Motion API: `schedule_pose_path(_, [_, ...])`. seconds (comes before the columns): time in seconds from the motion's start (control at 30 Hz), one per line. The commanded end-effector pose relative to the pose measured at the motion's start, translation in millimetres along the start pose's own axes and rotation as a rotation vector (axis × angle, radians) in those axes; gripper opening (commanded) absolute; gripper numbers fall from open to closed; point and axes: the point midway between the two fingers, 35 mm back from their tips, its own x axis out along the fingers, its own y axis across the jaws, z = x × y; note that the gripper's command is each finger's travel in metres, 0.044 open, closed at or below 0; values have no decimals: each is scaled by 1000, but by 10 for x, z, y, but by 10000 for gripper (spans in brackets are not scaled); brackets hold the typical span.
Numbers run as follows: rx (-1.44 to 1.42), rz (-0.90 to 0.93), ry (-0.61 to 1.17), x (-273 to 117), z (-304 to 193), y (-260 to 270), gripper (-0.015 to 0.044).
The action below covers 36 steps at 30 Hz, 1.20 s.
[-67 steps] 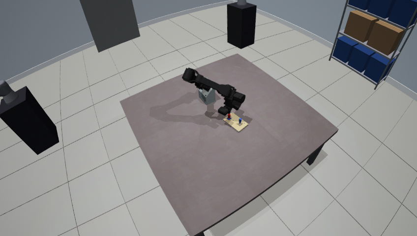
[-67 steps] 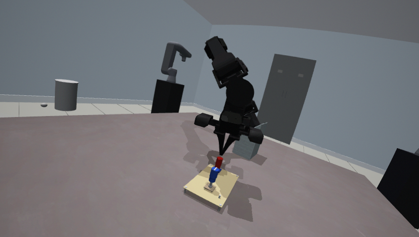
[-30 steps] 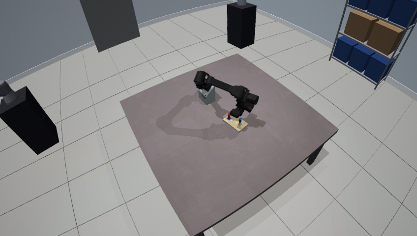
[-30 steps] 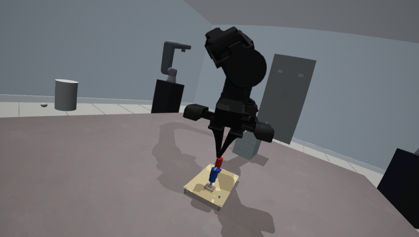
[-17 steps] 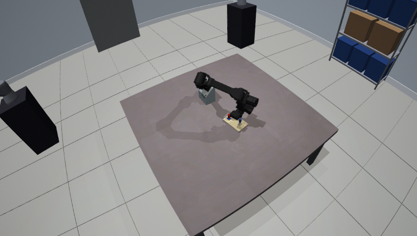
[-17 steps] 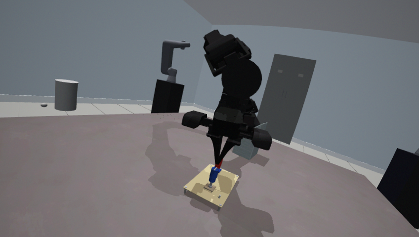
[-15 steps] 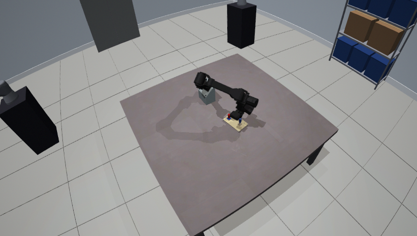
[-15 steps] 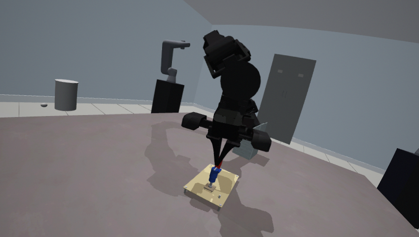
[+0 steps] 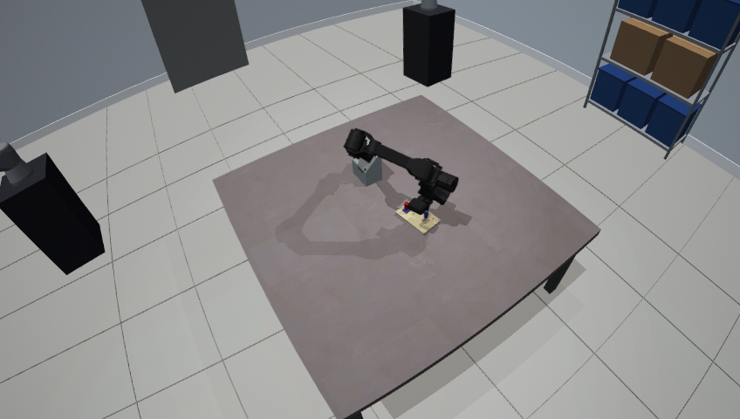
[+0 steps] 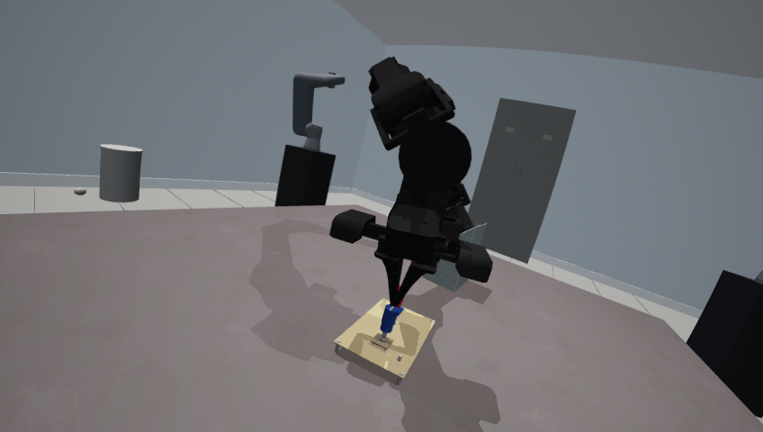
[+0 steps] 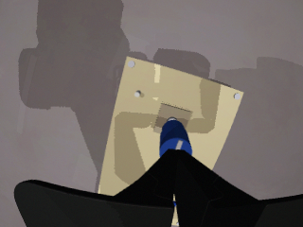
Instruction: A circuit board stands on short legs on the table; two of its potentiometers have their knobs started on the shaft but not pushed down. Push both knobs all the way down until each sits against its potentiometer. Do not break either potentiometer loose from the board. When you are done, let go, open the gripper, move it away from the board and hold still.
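The tan circuit board [image 9: 421, 227] [image 10: 355, 331] [image 11: 142, 76] stands on short legs. The blue knob [image 9: 426, 214] [image 10: 389, 319] [image 11: 175, 134] stands on its shaft above a grey-brown potentiometer [image 10: 376, 343] [image 11: 175, 109], with bare shaft showing between them. My gripper [image 10: 396, 304] [image 11: 174, 157] is shut and empty, its fingertips at the blue knob's top; whether they touch it is hard to tell. The red knob [image 9: 406, 204] stands over a blue potentiometer [image 9: 405, 210] at the board's other end. It is mostly hidden behind the fingers in the exterior view, and its seating is unclear.
A small bare post [image 10: 399, 357] [image 11: 137, 94] stands on the board near the blue knob. Pale screw heads mark the board's corners. The arm's grey base block [image 9: 366, 171] stands on the table [image 9: 332, 291] behind the board.
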Motion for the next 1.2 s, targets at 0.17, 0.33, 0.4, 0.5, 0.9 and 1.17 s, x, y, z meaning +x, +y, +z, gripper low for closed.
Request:
schedule_pose_path(0.17, [-5,-6,0,26,0,-7,0])
schedule_pose_path(0.33, [-5,-6,0,39,0,-7,0])
schedule_pose_path(0.4, [-5,-6,0,45,0,-7,0])
schedule_pose_path(0.5, [-5,-6,0,53,0,-7,0])
schedule_pose_path(0.9, [-5,-6,0,47,0,-7,0])
schedule_pose_path(1.17, [-5,-6,0,61,0,-7,0])
